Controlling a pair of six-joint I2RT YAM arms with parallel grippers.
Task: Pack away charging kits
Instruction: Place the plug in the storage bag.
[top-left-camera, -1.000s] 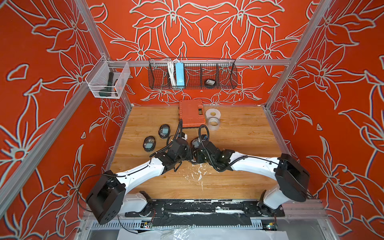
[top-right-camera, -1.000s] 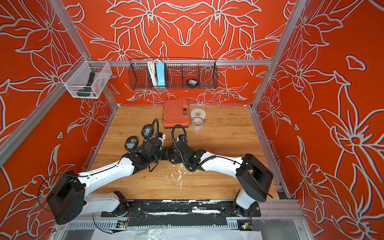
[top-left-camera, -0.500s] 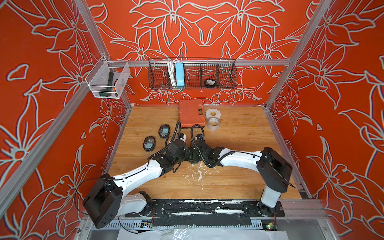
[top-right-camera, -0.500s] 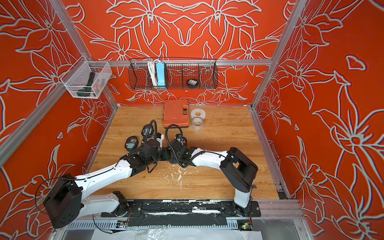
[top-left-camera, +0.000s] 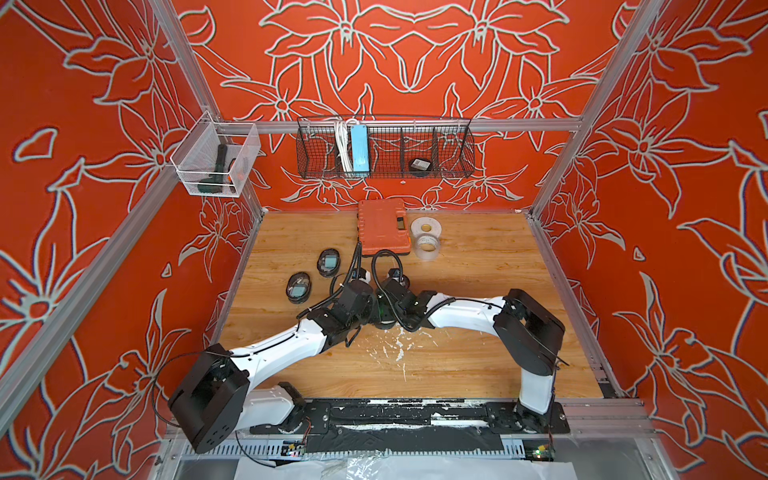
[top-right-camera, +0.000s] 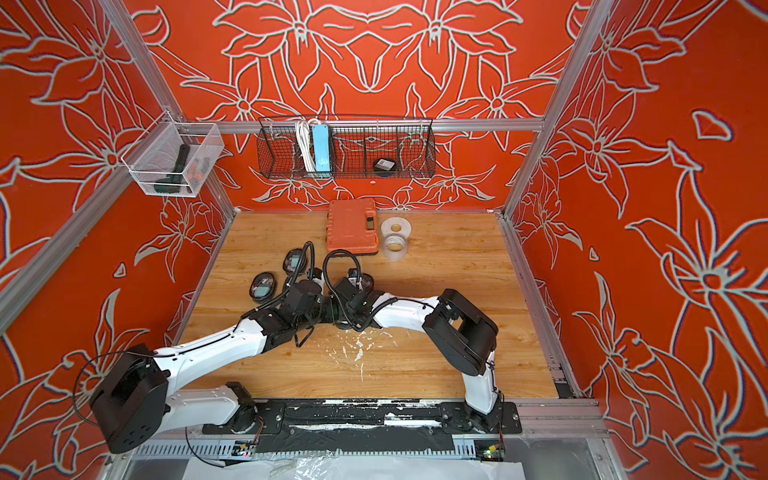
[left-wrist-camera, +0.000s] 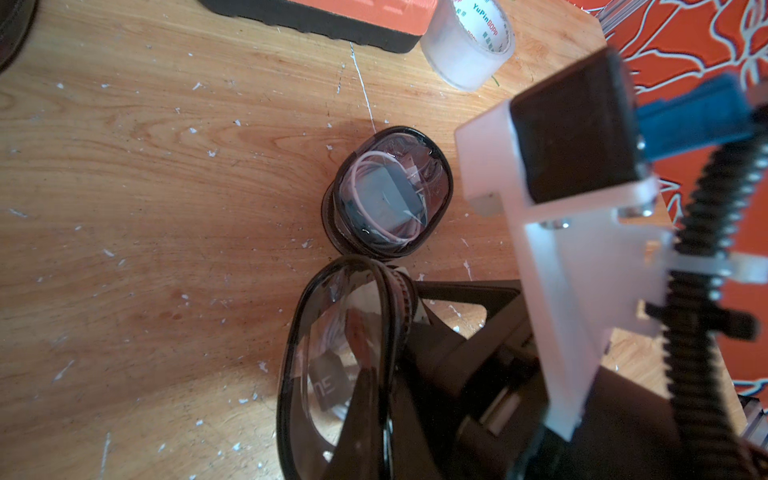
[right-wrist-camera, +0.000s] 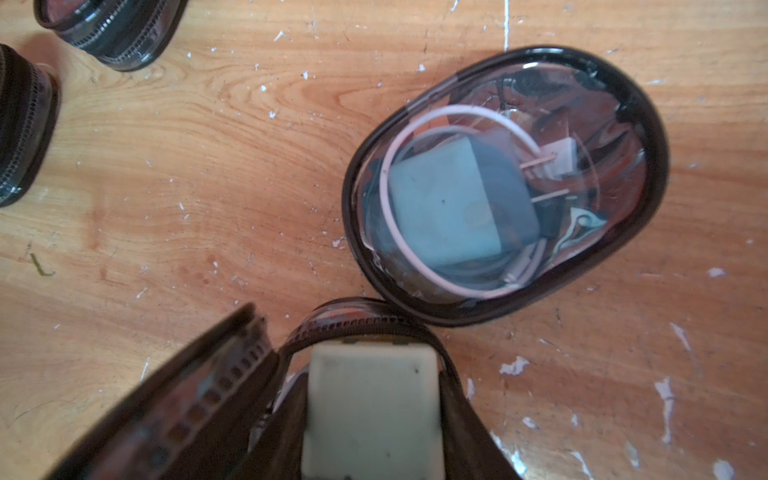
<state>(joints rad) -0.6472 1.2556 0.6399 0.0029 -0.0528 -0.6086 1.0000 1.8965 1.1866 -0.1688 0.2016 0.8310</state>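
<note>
- My left gripper (top-left-camera: 369, 311) was closed tight on the clear lid (left-wrist-camera: 332, 365) of the open pouch (right-wrist-camera: 365, 324), holding it upright.
- My right gripper (right-wrist-camera: 370, 365) stood partly open, clamped on a pale cube plug (right-wrist-camera: 370, 407) that sat inside that pouch's zip rim. I could not tell whether its cable was in.
- Just beside it lay a packed pouch (right-wrist-camera: 503, 187), shut, with a plug and a coiled cable showing through its face.
- Two more pouches (top-left-camera: 298, 286) (top-left-camera: 329, 262) lay near each other to my left, and both looked filled.
- I judged this the last kit: the plug to release, the lid to close, the zip to run.
- The wooden table (top-left-camera: 478, 332) was scratched and flecked white. An orange case (top-left-camera: 383, 226) and tape rolls (top-left-camera: 426, 239) sat at its far edge.
- The walls were orange with a floral pattern. A wire basket (top-left-camera: 453, 137) on the back wall held a power strip (top-left-camera: 359, 147).
</note>
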